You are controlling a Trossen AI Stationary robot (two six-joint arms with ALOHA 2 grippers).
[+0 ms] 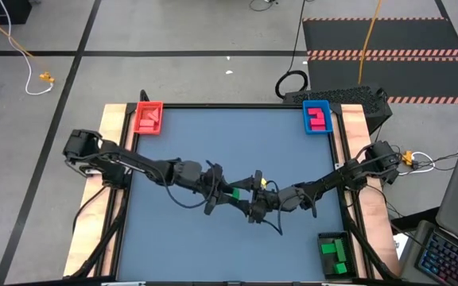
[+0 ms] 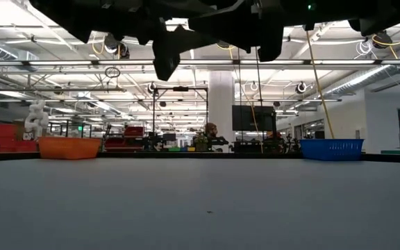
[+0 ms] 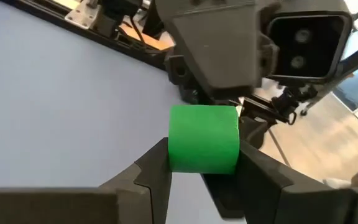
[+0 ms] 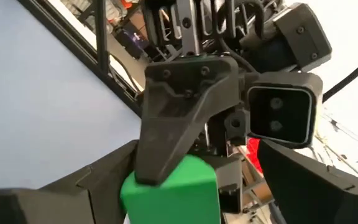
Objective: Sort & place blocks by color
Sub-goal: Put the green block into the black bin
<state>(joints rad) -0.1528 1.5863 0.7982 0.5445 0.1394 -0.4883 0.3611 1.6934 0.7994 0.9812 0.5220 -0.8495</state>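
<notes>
My left pincer clamps the green block; my right pincer gapes around it. Mistimed release drops it onto the surface

table: blue-grey | red tray | blue tray | dark tray

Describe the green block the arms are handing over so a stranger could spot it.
Start at the blue table and find where the two dark arms meet above its middle. The green block sits there, clamped in the left gripper. It is the only block outside a tray.
</notes>
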